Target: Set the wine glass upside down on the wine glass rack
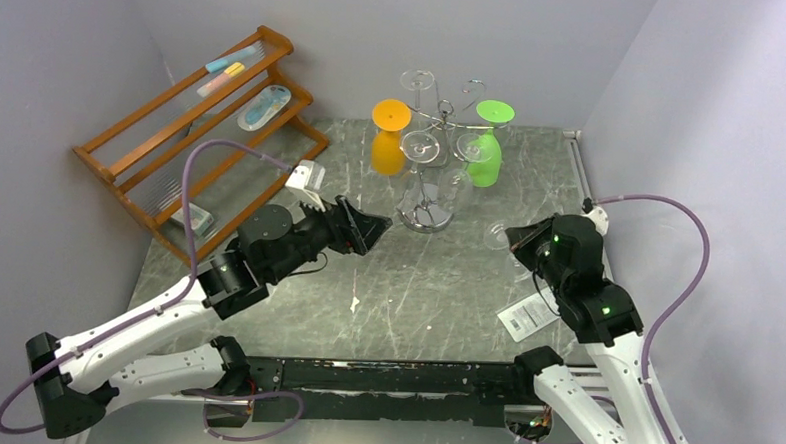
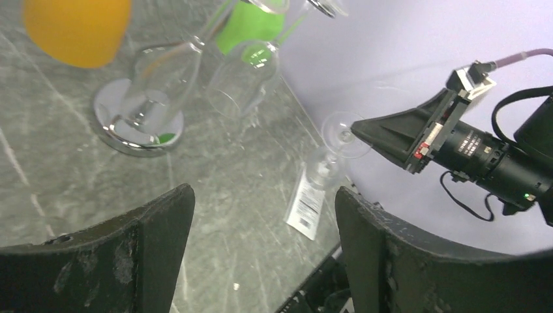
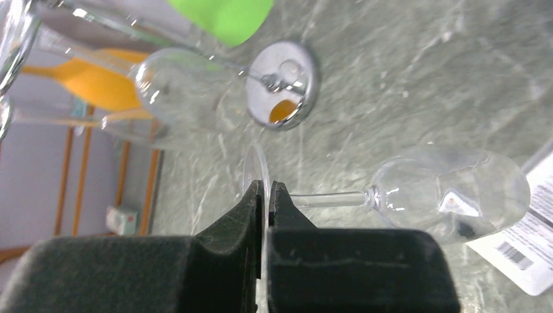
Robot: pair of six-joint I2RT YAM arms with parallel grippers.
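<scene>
The clear wine glass [image 3: 450,192] is held by the rim of its round foot [image 3: 255,171] in my right gripper [image 3: 267,189], which is shut on it. Its stem runs down and its bowl is low by the table at the right [image 1: 497,234]. I cannot tell if the bowl touches the table. The silver wire wine glass rack [image 1: 433,174] stands at the back middle on a round chrome base [image 2: 137,120], left of the held glass. My left gripper [image 1: 374,231] is open and empty, near the rack's base, its fingers [image 2: 163,228] wide apart.
An orange glass [image 1: 389,137], a green glass [image 1: 487,146] and several clear glasses hang upside down on the rack. A wooden tiered shelf [image 1: 203,124] stands at the back left. A white barcode tag [image 1: 527,315] lies on the table under the right arm. Walls close in on both sides.
</scene>
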